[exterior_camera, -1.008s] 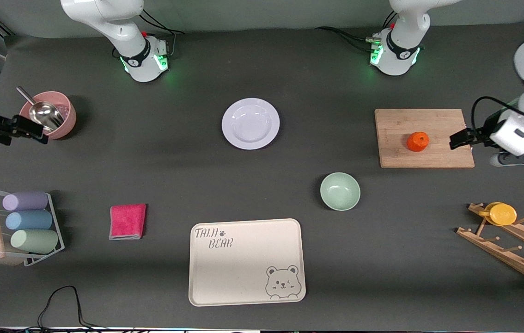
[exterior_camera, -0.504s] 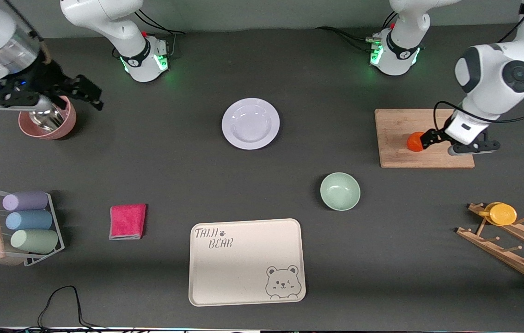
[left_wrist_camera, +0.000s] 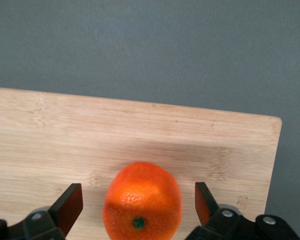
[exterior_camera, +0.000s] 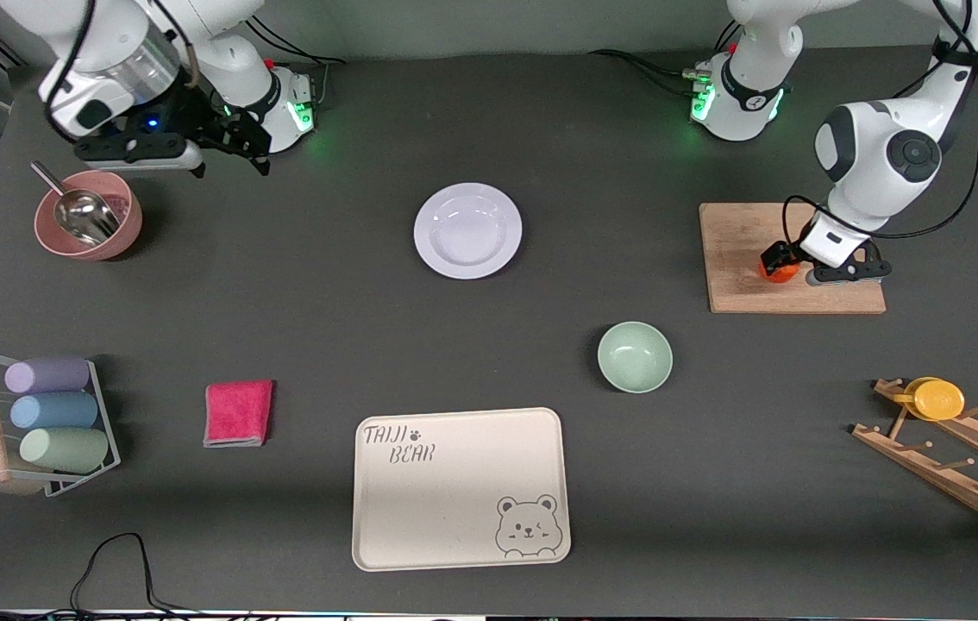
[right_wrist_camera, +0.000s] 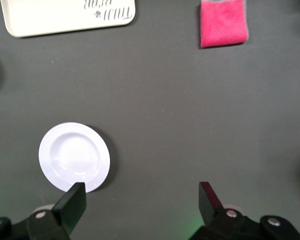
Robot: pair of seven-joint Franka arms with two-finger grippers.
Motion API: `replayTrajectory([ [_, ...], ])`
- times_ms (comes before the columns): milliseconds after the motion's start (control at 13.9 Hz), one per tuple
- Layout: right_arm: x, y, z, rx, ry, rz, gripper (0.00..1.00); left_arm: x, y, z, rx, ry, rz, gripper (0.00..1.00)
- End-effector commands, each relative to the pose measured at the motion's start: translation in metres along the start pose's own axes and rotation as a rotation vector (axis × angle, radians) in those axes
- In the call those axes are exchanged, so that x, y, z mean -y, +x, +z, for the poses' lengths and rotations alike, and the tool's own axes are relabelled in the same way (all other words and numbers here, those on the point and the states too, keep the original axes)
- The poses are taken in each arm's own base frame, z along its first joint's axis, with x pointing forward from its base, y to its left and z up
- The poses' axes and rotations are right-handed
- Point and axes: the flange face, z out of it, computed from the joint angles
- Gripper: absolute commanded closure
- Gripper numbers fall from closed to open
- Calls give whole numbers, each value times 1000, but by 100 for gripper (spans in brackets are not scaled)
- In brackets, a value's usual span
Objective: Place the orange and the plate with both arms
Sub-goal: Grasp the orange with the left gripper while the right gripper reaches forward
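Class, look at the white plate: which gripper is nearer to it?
Right. The right gripper hangs open over bare table near the plate; the left gripper straddles the orange on the cutting board.

Counting tabletop items by kind

One orange (exterior_camera: 779, 271), one plate (exterior_camera: 467, 230), two bowls, one tray (exterior_camera: 460, 488), one cloth (exterior_camera: 238, 413), two racks.

Bright-orange orange (left_wrist_camera: 142, 201); glossy white plate (exterior_camera: 467, 230); pale green bowl (exterior_camera: 635, 356); pink cloth (exterior_camera: 238, 413).
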Motion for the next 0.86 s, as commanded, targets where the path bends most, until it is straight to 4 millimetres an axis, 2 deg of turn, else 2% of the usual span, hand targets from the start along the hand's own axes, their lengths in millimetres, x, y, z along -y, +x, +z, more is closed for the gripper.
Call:
replayTrajectory([
  [0, -10, -22, 11, -23, 8, 6, 0, 3, -6, 9, 6, 0, 9, 0],
  [216, -17, -19, 14, -13, 8, 2, 0, 3, -9, 17, 20, -3, 8, 0],
  [360, -25, -14, 22, 12, 22, -37, 0, 2, -10, 20, 24, -5, 4, 0],
  [720, -84, 8, 62, 127, 234, -106, 0, 3, -11, 23, 32, -7, 1, 3],
  [792, -92, 8, 76, 137, 285, -115, 0, 2, -11, 23, 32, -7, 4, 6],
])
